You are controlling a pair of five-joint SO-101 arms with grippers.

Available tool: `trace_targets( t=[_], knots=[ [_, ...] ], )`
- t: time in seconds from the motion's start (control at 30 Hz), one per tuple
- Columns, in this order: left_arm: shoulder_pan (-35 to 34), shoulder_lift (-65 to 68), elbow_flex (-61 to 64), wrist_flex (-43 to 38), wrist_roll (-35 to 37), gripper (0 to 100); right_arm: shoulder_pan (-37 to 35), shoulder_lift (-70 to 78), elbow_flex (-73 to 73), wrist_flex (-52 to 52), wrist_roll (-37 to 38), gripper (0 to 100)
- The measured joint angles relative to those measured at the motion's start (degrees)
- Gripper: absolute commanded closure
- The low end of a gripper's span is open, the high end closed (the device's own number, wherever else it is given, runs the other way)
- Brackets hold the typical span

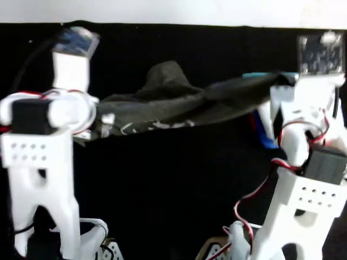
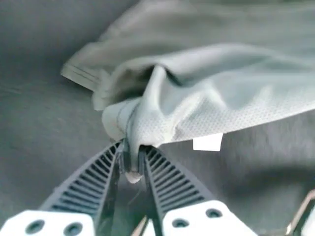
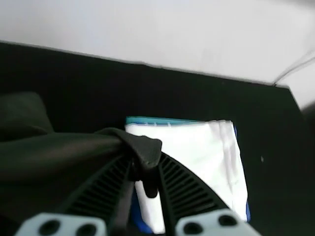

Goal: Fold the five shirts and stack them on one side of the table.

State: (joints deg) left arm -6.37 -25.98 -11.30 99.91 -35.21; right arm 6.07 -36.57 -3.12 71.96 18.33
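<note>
The left arm's fingers are pinching shut on a bunched fold at the edge of a dark shirt, with the cloth gathering into a small knot right at the tips and a small white tag hanging from the fabric just beside them. The right arm's fingers are likewise closing tight on the shirt, gripping a folded-over corner that is poking up between the tips.

From these two grips the shirt is stretching as a long, twisted band across the high view. Its long axis is running from the left-centre of the frame up toward the upper right, with a loose hump rising in the upper middle. It is hanging over the black bench rather than lying flat, though I cannot tell whether the middle is touching the surface.

Past the right fingers, a stack of folded shirts, white on top with blue and teal edges showing, is sitting on the bench. In the high view this stack is lying at the right of the frame, close beside the right arm and well apart from the left one.

The shirt is not yet folded. The right arm is the nearer one to the stack, so the next move probably depends on spreading the band flat along its axis.
</note>
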Motion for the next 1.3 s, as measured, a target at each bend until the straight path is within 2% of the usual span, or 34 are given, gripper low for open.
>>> trace_targets(
  t=[0.27,0.5,0.73,1.13,1.3],
  knots=[
    [-3.4,-1.1,-11.7,0.2,0.0,99,-1.7,12.0,-31.3,7.8,-0.2,99.2],
    [-3.4,-3.1,-19.7,0.2,0.0,99,-1.7,14.1,-48.0,10.9,-0.2,99.2],
    [-3.4,-7.9,-21.6,0.2,0.0,99,-1.7,13.3,-52.5,11.1,-0.2,99.2],
    [-3.5,-22.6,-22.5,-2.1,0.0,99,-1.7,2.7,-54.4,11.3,-0.2,99.2],
    [-3.5,-23.6,-22.7,-2.2,0.0,99,-1.7,1.7,-54.4,11.3,-3.0,99.2]
  ],
)
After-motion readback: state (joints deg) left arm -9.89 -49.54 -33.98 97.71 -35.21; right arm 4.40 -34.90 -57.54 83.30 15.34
